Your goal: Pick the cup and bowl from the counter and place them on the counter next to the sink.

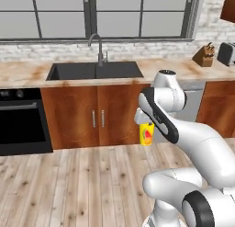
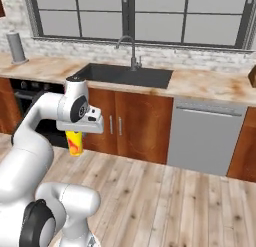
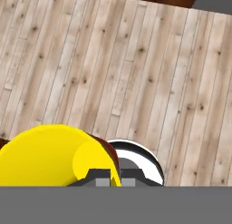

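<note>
- Gripper [image 1: 146,126] is clamping the cup [image 1: 147,134], which is hanging upright above the floor.
- Sink [image 1: 95,70] is lying ahead and higher, across the counter [image 1: 23,74] edge.

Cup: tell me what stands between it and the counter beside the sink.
Nothing visible. The tool holds the cup over the floor, below the counter edge and in front of the cabinets; the stone right of the sink is bare.

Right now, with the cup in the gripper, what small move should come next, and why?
Probably lift it toward the counter beside the sink: the gripper is shut on the cup, which hangs over the floor below counter height.
</note>
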